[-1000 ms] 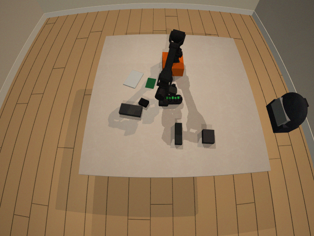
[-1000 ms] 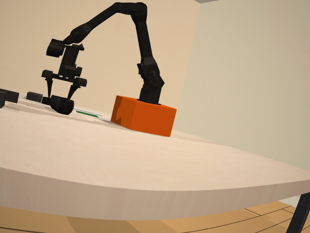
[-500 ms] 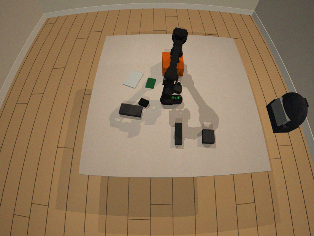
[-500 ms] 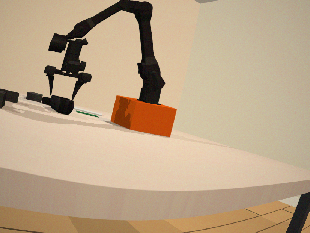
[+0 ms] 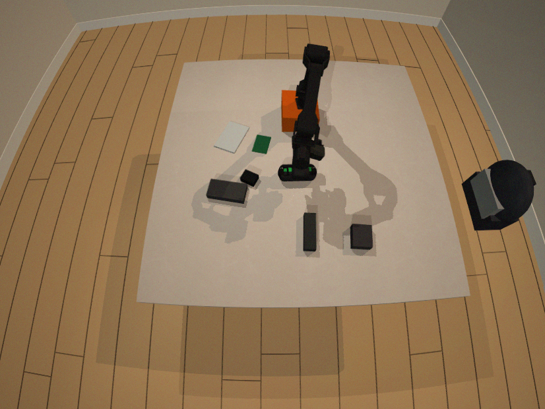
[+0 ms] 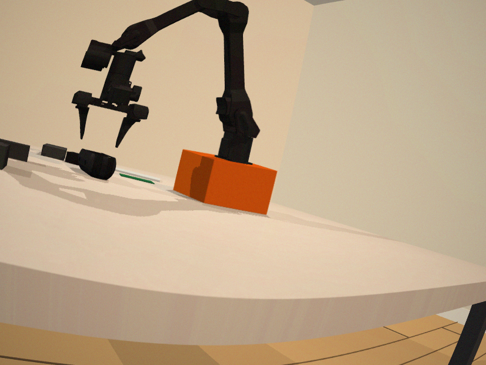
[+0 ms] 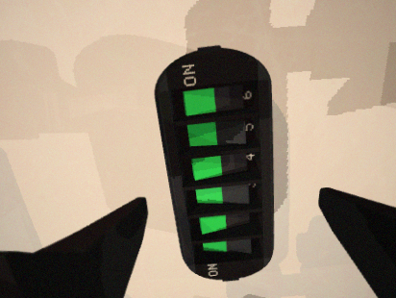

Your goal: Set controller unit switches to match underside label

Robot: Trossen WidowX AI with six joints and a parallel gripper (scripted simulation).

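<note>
The dark grey controller unit [image 5: 287,175] [image 6: 97,163] [image 7: 226,67] rests on the bench [image 5: 198,264] [image 6: 275,255] with its switches upward. In the wrist view it runs nearly upright, 6 at the top, and all six green ends show on the left. Rockers 6, 4 and 2 look tilted one way, and 5, 3 and 1 the other. I cannot tell for certain which ends are down. The underside label is hidden. My gripper [image 6: 99,142] [image 7: 233,201] is open and empty above the unit, a finger on each side in the wrist view.
An orange block [image 5: 289,123] [image 6: 239,188] carries the arm. A green card [image 5: 261,144] and pale plate [image 5: 231,137] lie left of it. A small black block [image 5: 249,177] touches or nearly touches a long dark block [image 5: 227,190]. A narrow block [image 5: 309,231] and square block [image 5: 361,237] stand farther forward.
</note>
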